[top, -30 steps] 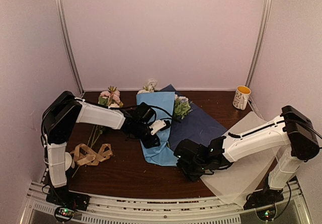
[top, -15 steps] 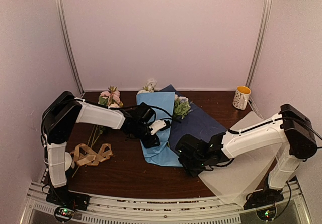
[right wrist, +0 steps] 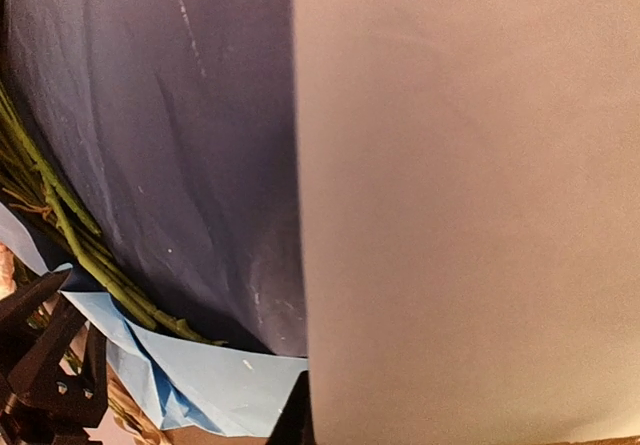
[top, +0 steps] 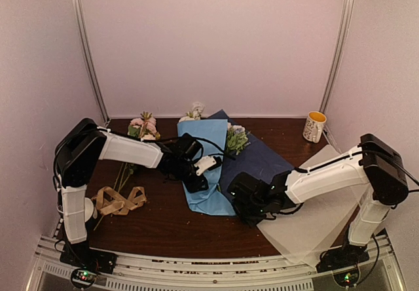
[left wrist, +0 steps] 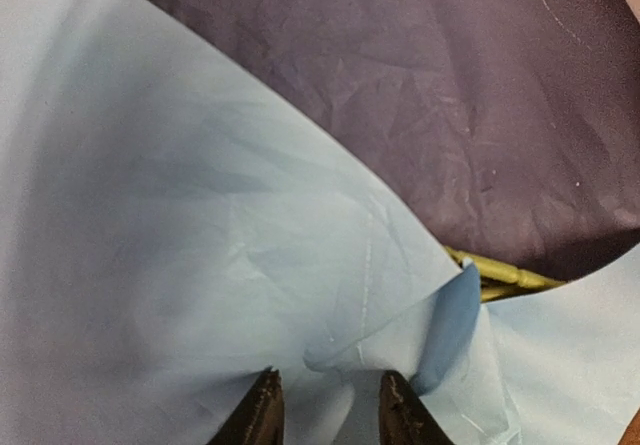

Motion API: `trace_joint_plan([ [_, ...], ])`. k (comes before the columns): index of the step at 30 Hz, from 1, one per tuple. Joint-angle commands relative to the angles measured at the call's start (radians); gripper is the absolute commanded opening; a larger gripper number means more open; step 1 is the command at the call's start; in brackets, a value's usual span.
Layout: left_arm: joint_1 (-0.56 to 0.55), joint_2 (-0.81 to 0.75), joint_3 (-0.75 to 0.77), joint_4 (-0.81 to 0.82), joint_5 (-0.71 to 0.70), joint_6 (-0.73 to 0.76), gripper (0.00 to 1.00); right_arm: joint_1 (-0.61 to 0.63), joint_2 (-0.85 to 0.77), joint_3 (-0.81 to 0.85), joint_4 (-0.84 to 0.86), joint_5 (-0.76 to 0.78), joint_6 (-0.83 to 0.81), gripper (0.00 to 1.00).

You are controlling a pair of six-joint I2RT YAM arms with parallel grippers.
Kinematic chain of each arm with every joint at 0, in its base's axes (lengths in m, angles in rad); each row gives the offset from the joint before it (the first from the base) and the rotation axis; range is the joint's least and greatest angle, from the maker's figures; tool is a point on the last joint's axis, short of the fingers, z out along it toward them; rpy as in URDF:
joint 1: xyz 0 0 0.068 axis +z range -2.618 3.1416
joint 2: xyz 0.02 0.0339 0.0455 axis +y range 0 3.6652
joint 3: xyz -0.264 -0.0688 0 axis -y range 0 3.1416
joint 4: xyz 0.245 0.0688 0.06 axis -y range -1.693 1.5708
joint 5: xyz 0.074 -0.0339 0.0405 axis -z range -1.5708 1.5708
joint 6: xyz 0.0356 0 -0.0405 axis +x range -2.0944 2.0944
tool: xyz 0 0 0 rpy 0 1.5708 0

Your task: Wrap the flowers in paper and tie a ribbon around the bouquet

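Left gripper (left wrist: 330, 410) pinches the light-blue-and-navy paper sheet (left wrist: 200, 215) by thin green flower stems (left wrist: 500, 277); right gripper (top: 240, 198), can't tell. Print on the white mug (top: 315, 126): unreadable.

Dim pinkish light, soft shadows, wrist views slightly blurred (paper (left wrist: 180, 245) very close)

— What fills the right half?
— A pale sheet (right wrist: 470, 195), its straight edge running top to bottom near the middle.
— And left of it?
— The paper (right wrist: 170, 135), navy face showing, scuffed and creased. Green stems (right wrist: 62, 227) slant down its left side, with its light blue face below them. The black parts (right wrist: 40, 365) in the lower left corner are cut off.
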Motion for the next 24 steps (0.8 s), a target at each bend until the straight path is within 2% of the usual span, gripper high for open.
trace_joint_plan([
  [1, -0.006, 0.037, -0.034, -0.082, 0.008, 0.006, 0.36, -0.014, 0.011, 0.013, -0.034, 0.062, -0.077, 0.03],
  [7, -0.008, 0.047, -0.036, -0.076, 0.014, 0.003, 0.36, -0.016, 0.074, 0.194, -0.171, 0.110, -0.380, 0.00],
  [11, -0.007, 0.063, -0.044, -0.070, 0.022, -0.001, 0.36, -0.013, 0.076, 0.262, -0.257, 0.185, -0.509, 0.00],
  [16, -0.007, 0.073, -0.040, -0.069, 0.026, -0.004, 0.36, -0.005, 0.060, 0.311, -0.264, 0.269, -0.676, 0.00],
  [24, -0.007, 0.093, -0.033, -0.071, 0.039, -0.007, 0.36, 0.069, 0.137, 0.553, -0.410, 0.413, -1.002, 0.00],
])
